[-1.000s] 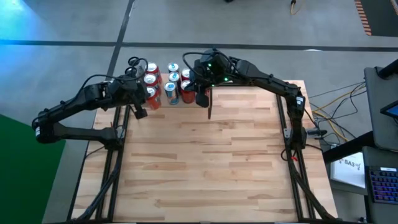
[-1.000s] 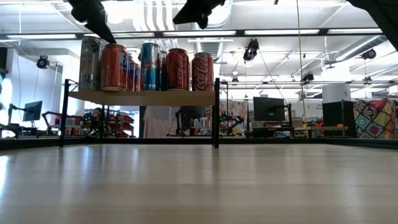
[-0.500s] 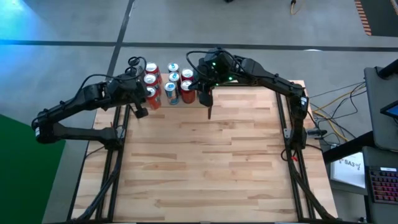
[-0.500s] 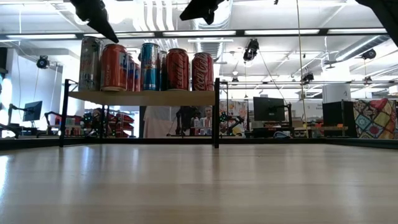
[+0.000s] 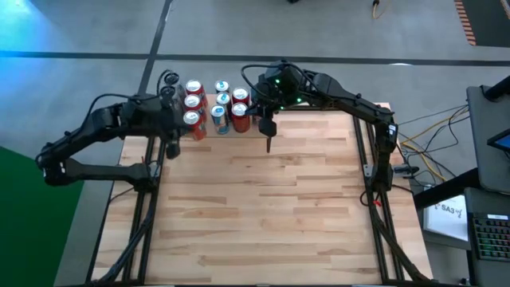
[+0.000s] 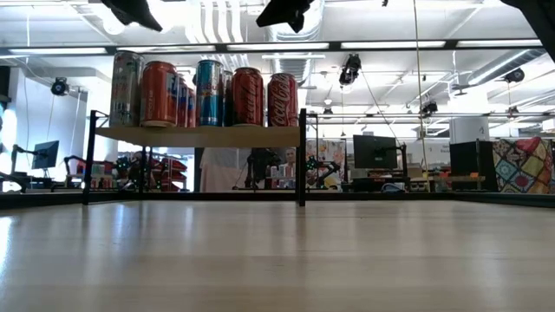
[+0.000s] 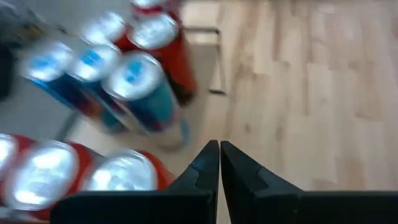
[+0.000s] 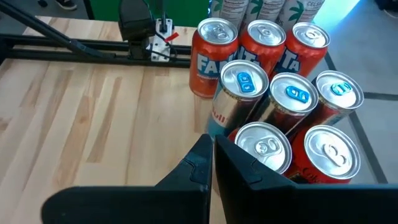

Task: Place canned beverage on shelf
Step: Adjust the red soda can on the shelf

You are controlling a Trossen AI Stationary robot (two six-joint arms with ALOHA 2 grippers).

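Note:
Several canned beverages (image 5: pixel 213 108), red, orange and blue-topped, stand upright on their bases in a tight group on the small wooden shelf (image 6: pixel 199 135) at the table's far left. My left gripper (image 7: pixel 219 148) is shut and holds nothing; it hovers above the shelf's left end (image 5: pixel 170 146) and shows at the top of the low view (image 6: pixel 132 9). My right gripper (image 8: pixel 212 142) is also shut and holds nothing. It hangs just beyond the shelf's right end (image 5: pixel 268 143), higher than the can tops (image 6: pixel 286 10).
The butcher-block tabletop (image 5: pixel 271 207) lies bare in front of and to the right of the shelf. The shelf's black uprights (image 6: pixel 302 156) stand at its corners. Black frame legs (image 5: pixel 370 171) flank the table. A laptop and cables (image 5: pixel 486 231) sit off its right side.
My left gripper has risen away from the orange can at the shelf's left end and drawn back toward the table's left edge, turning as it went. My right gripper has edged slightly up and to the right, off the cans. The cans have stayed where they were.

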